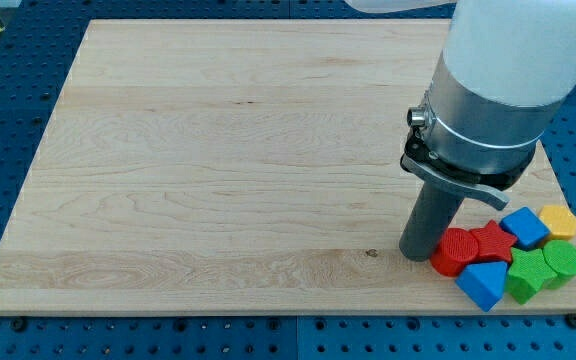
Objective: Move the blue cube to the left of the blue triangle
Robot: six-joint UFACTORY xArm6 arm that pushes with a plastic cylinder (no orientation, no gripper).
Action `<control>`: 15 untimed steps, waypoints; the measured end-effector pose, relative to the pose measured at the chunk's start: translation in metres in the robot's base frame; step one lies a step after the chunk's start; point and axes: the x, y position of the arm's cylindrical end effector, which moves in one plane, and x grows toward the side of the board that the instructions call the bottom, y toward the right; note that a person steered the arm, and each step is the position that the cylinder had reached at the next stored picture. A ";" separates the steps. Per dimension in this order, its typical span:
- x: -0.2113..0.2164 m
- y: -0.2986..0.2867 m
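Observation:
The blue cube [524,227] lies near the view's bottom right, among a cluster of blocks. The blue triangle [481,285] lies below and left of it, at the cluster's bottom left. Partly between them is a red star [492,241], with a red cylinder [456,250] to its left. My tip [417,254] rests on the wooden board [218,160], just left of the red cylinder, close to it or touching it. It is left of the blue cube and above-left of the blue triangle.
A green block [528,276], a green cylinder-like block [564,261] and a yellow block [560,222] sit at the cluster's right, near the board's right edge. A blue perforated table [8,100] surrounds the board. The arm's large body hangs over the view's upper right.

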 end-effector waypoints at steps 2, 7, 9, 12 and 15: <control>-0.028 -0.039; 0.049 -0.014; 0.048 -0.009; -0.061 -0.043; -0.072 0.118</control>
